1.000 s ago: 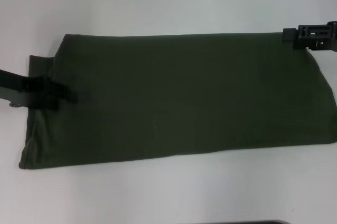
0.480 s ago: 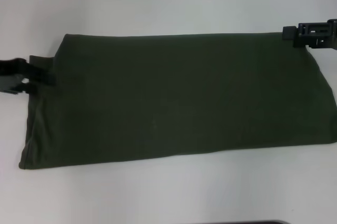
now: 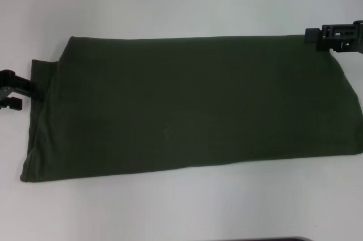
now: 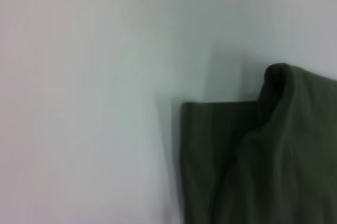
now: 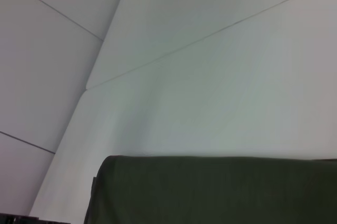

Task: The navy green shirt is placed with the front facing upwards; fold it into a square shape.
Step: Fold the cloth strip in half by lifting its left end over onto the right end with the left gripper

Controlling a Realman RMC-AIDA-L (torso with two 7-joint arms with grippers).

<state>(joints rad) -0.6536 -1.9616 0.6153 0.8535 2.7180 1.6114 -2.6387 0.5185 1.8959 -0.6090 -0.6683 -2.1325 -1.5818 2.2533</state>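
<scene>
The navy green shirt (image 3: pixel 193 105) lies on the white table as a long flat band folded lengthwise, with plain fabric up and no letters showing. A narrower layer sticks out at its left end. My left gripper (image 3: pixel 16 93) is at the picture's left edge, one finger over that end, open and holding nothing. The left wrist view shows the shirt's (image 4: pixel 263 161) rumpled end corner on the table. My right gripper (image 3: pixel 311 36) hovers at the shirt's far right corner. In the right wrist view, the shirt's (image 5: pixel 221 190) straight edge shows.
White table (image 3: pixel 181 3) surrounds the shirt on all sides. A dark strip (image 3: pixel 278 239) shows at the near edge of the head view. Thin seams cross the table surface (image 5: pixel 158 60) in the right wrist view.
My left gripper has pulled back leftward to the shirt's left end, one finger still over it. The right gripper and the shirt have stayed put.
</scene>
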